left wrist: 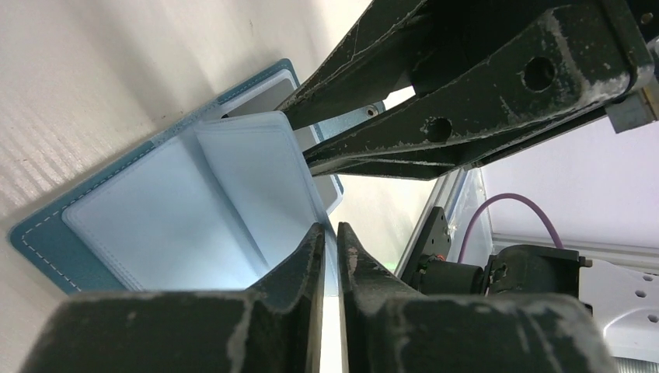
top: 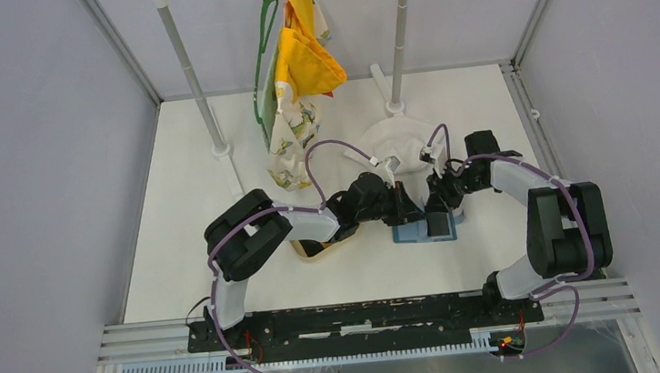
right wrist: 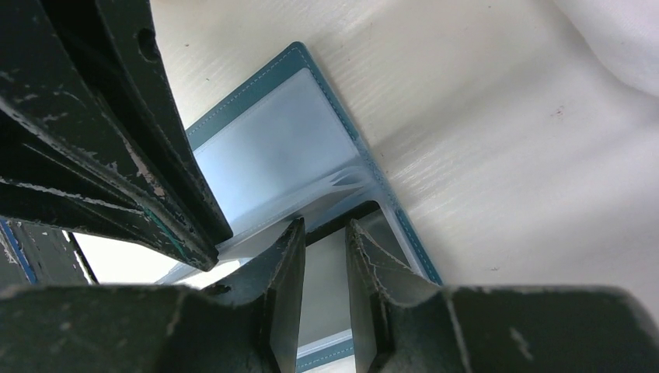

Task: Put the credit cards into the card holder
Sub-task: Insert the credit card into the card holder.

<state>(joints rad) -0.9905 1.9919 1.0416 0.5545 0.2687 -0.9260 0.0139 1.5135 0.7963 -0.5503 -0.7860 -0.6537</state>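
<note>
The left tool (left wrist: 330,233) reaches in from the left, jaws nearly together, pinching the corner of a clear sleeve (left wrist: 241,179) that stands up from the card holder (left wrist: 39,241). The holder lies open on the bench (left wrist: 78,70), long axis left-to-right, directly between both tools. The right tool (right wrist: 324,228) hangs over its right half, jaws slightly apart; I cannot tell whether they grip anything.

A white table (top: 196,254) fills the middle of the top view; two white poles stand at its far side, one pole at upper left (top: 189,67), the other at upper centre (top: 400,24); between them a green hanger (top: 267,28) carries a yellow cloth (top: 310,60) and a patterned cloth (top: 290,145); a white round object (top: 395,139) lies just below the upper-centre pole; a tan tray (top: 314,247) shows partly, left of centre.
</note>
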